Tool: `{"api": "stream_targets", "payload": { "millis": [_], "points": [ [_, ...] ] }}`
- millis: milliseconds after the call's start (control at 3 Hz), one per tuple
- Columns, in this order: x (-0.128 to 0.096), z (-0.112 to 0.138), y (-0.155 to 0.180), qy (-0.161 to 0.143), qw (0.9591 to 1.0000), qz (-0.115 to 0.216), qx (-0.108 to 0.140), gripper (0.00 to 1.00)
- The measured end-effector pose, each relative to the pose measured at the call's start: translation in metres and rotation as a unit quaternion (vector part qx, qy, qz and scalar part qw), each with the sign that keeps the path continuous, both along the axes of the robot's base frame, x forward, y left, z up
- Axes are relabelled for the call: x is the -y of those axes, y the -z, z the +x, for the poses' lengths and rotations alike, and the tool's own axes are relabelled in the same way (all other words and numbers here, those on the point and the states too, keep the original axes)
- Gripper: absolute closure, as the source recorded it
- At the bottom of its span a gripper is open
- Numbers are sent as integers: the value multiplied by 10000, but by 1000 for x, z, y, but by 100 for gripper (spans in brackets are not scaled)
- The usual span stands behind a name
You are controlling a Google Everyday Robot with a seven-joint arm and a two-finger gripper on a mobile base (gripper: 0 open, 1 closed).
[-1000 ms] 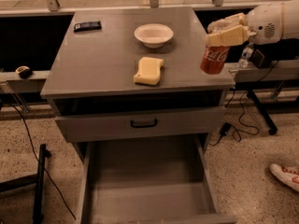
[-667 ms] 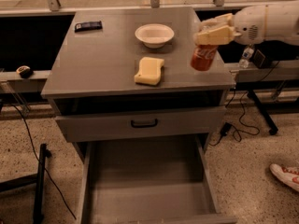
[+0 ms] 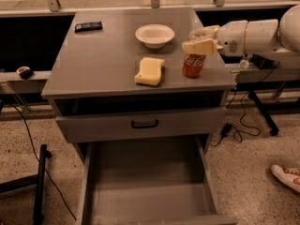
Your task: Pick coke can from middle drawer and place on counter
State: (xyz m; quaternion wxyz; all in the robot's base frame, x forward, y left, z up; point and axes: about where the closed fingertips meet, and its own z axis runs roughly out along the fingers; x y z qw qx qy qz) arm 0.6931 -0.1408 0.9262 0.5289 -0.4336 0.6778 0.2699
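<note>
The gripper [image 3: 202, 39] was seen at the upper right of the frame, reaching in from the right edge on the end of a white arm [image 3: 255, 35]. Its two pale fingers [image 3: 202, 46] were held a narrow way apart and were opening about the top of the coke can [image 3: 192, 66], so that the can's upper rim was hidden behind the nearer finger. The can stood upright, its red side and white lettering turned toward the camera. Its base was seen at the level of the counter [image 3: 103, 64], near the right front corner. Whether its weight was borne by the surface or by the gripper could not be told.

On the same counter, a yellow sponge [image 3: 150, 71] was laid just left of the can, apart from it. A white bowl [image 3: 154, 35] was set behind the sponge, toward the top centre of the frame. A small black object [image 3: 88, 26] was placed flat at the counter's far left corner.

Below the counter's edge a grey drawer front [image 3: 93, 128] with a black curved handle [image 3: 144, 124] was seen at the middle of the frame. Under it, at the bottom of the frame, the middle drawer [image 3: 150, 196] was pulled well out, its flat grey floor and low side walls being shown. A white and red shoe [image 3: 287, 176] was seen on the speckled floor at the lower right.
</note>
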Motion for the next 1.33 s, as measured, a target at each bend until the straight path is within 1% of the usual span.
{"api": "stream_targets", "payload": {
  "millis": [1000,1333],
  "points": [
    [-2,1,3,17,10000,3,-7,12],
    [-5,3,-1,-71,9999,1,73,0]
  ]
}}
